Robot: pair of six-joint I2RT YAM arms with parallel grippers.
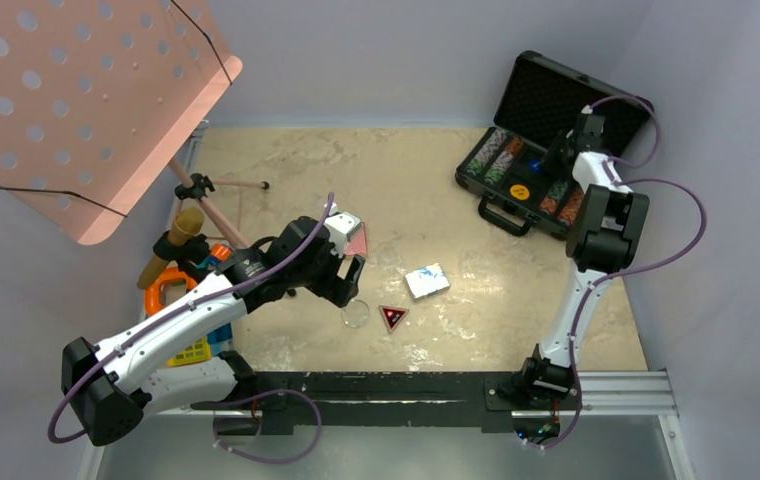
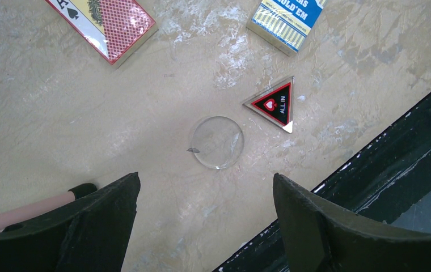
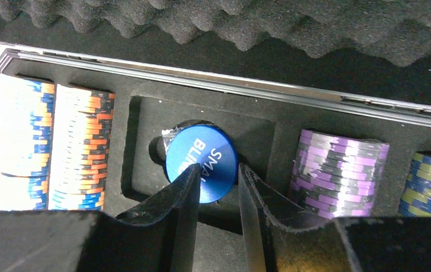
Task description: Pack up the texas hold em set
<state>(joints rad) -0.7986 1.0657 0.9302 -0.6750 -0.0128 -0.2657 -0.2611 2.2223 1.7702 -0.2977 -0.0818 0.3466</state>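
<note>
so the top view is giving the layout: the case (image 1: 541,100) is sitting open at the far right of the table (image 1: 376,170) with the right arm reaching into it, and the left arm is stretching out to the middle, nearer the front. What it isn't really giving is the right gripper (image 3: 219,170), which is hard to pick out there, black against the black case. The right wrist cam is sorting that out: the fingers are sitting close together with a slim gap, not pinching anything, just over the blue button (image 3: 202,161) that's resting in a pocket of the case. The left wrist cam is showing the left gripper (image 2: 206,181) spread wide and hovering over the clear button (image 2: 217,141), which is only showing as a faint ring from above. The marker (image 2: 274,105) is lying just right of it, and the ALL IN on it is only reading up close. The red deck (image 2: 108,25) is getting partly covered by the left wrist in the top view and cut off by the frame edge in the wrist one; the blue deck (image 2: 287,22) is cut off in the wrist view too. Count: two decks, one marker, three buttons (clear on the table, blue plus an orange button (image 1: 519,190) in the case). The chips (image 3: 338,170): four rows are showing in the right wrist view, the rightmost cut off; from above they're too small to count.
</note>
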